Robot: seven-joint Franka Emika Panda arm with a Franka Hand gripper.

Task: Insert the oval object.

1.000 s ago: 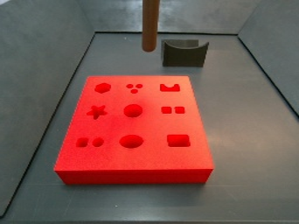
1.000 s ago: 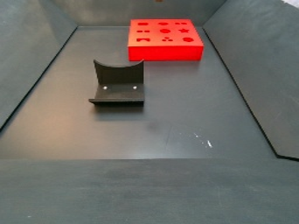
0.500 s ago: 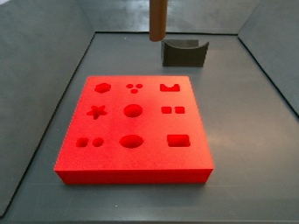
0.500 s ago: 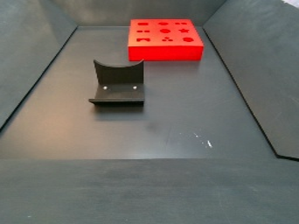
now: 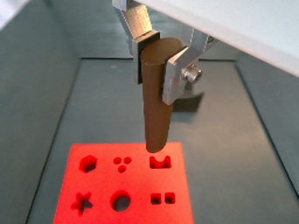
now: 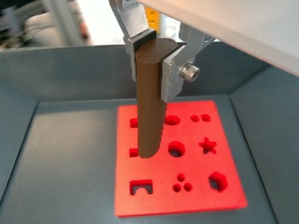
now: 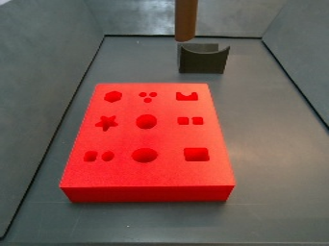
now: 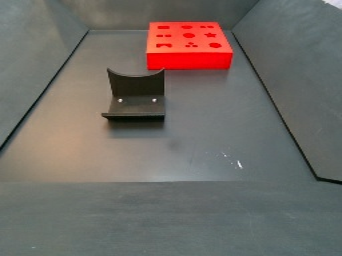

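Peg's visible tip has climbed and drifted toward holder [image 7: 202, 57] side over last second. Your gripper [image 5: 159, 59] clamps oval object [image 5: 156, 103] near its top, fingers [image 5: 176, 75] closed on it, long axis vertical, high above red block [image 6: 176, 156]. Oval hole not yet beneath tip; path down looks unobstructed.

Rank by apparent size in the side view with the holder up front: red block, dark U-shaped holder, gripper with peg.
1. Red block, slightly, though farther away.
2. Dark U-shaped holder, near-tie; nearness inflates it.
Gripper holding the brown oval peg: absent from that view, unrankable; visible in both wrist views.
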